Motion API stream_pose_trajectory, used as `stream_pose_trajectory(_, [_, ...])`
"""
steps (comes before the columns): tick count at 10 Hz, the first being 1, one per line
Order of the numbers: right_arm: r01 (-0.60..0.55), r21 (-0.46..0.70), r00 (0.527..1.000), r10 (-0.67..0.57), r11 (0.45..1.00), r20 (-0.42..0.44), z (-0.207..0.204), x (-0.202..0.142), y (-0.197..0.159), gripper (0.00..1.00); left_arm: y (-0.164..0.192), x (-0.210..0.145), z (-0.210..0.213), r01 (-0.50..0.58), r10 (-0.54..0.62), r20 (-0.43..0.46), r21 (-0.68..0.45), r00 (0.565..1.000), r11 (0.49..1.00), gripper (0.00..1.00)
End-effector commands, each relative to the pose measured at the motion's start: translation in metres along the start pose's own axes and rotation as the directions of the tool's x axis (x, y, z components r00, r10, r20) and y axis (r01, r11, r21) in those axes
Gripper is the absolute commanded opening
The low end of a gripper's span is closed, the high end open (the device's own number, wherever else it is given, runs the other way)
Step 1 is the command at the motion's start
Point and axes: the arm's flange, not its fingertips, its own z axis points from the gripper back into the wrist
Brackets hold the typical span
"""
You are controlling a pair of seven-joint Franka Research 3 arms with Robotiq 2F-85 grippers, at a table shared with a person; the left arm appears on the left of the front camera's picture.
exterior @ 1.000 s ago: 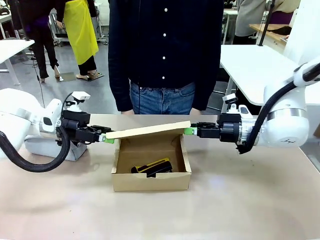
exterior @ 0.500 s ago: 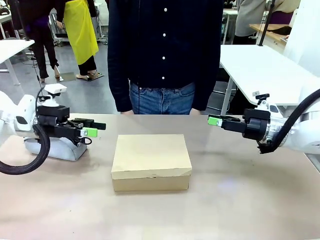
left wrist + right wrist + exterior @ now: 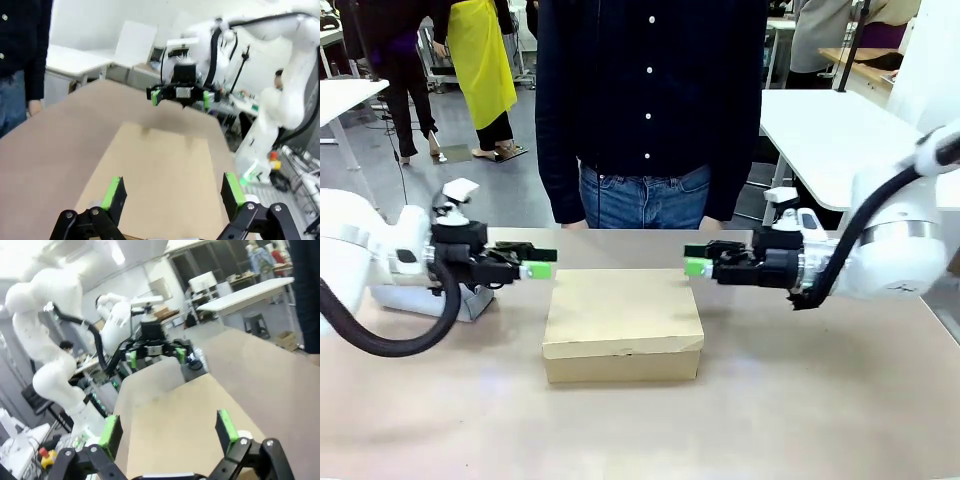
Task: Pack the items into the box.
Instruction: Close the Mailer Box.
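The brown cardboard box [image 3: 620, 318] sits mid-table with its lid flap shut flat, so the items are hidden. My left gripper [image 3: 538, 268] hovers open just off the box's far-left corner, its green pads apart with nothing between them. My right gripper [image 3: 697, 266] hovers open at the far-right corner. In the left wrist view, my left gripper [image 3: 172, 187] spreads its fingers wide above the box lid [image 3: 160, 170], and the right gripper [image 3: 180, 94] faces it from across. In the right wrist view, my right gripper [image 3: 167, 427] is equally wide over the lid [image 3: 185, 415].
A light-grey pouch [image 3: 425, 298] lies on the table at the left, behind my left arm. A person in a dark shirt [image 3: 645, 110] stands at the far edge, hands down. Bare tabletop [image 3: 640, 430] lies in front of the box.
A second ago both grippers held the lid half raised over the items. The lid then dropped shut and the arms drew apart; now both grippers have come back in to the box's far corners.
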Motion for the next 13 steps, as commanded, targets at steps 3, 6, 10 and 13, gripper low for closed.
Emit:
stream_pose_trajectory(3, [-0.157, 0.088, 0.972, 0.170, 0.984, -0.165, -0.013, -0.023, -0.024, 1.00, 0.003, -0.015, -0.033, 0.128, -0.139, -0.212, -0.062, 0.967, 0.990, 1.00])
stream_pose_trajectory(6, [-0.236, 0.043, 0.931, 0.239, 0.971, -0.276, -0.026, -0.037, -0.030, 1.00, -0.002, -0.019, -0.041, 0.168, -0.185, -0.271, -0.084, 0.945, 0.982, 1.00])
stream_pose_trajectory(10, [-0.268, 0.002, 0.937, 0.261, 0.963, -0.232, -0.024, -0.028, -0.028, 1.00, -0.003, -0.011, -0.034, 0.200, -0.207, -0.251, -0.056, 0.946, 0.978, 1.00])
stream_pose_trajectory(13, [-0.217, -0.081, 0.973, 0.209, 0.973, -0.095, 0.004, 0.024, 0.009, 1.00, -0.034, 0.025, -0.011, 0.200, -0.206, -0.065, -0.089, 0.976, 0.976, 1.00])
